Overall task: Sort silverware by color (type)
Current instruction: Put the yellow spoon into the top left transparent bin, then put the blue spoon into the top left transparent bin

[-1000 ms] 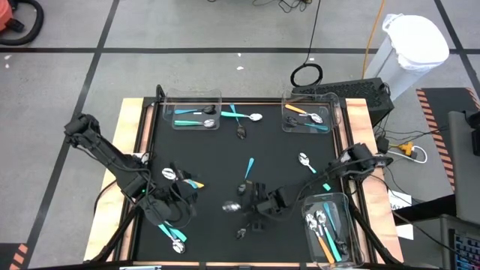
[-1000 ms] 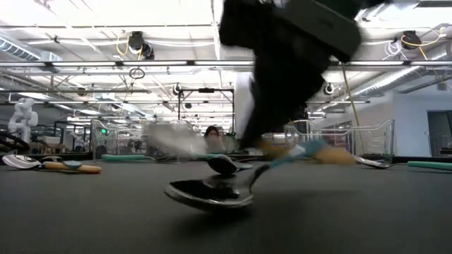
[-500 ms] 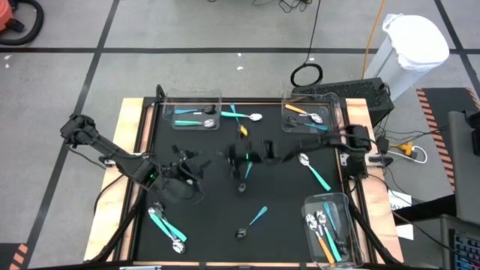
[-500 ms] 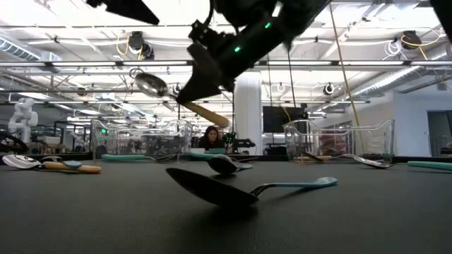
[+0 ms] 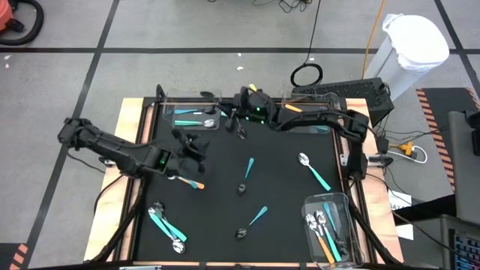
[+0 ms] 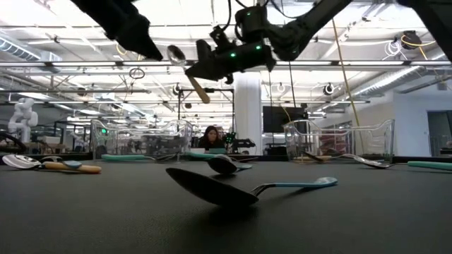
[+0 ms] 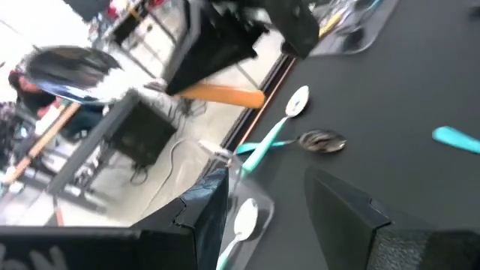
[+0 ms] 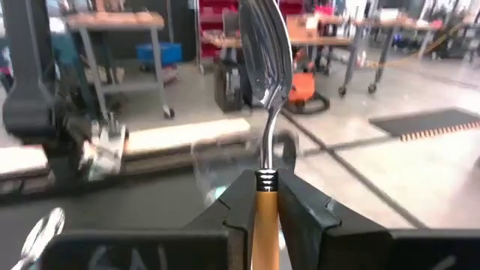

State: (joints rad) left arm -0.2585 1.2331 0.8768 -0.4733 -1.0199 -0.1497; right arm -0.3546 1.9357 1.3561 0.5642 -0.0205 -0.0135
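the right gripper has lifted an orange-handled spoon, fingers clenched, toward the far bins; left gripper fingers released.

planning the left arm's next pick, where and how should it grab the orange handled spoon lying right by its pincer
Grip the orange handled spoon mid-handle, coming straight down from above with the left pincer. It lies flat on the mat, the thin straight handle offering two parallel sides to close across, while the rounded bowl would likely slip. The right pincer is busy, holding another orange-handled spoon.
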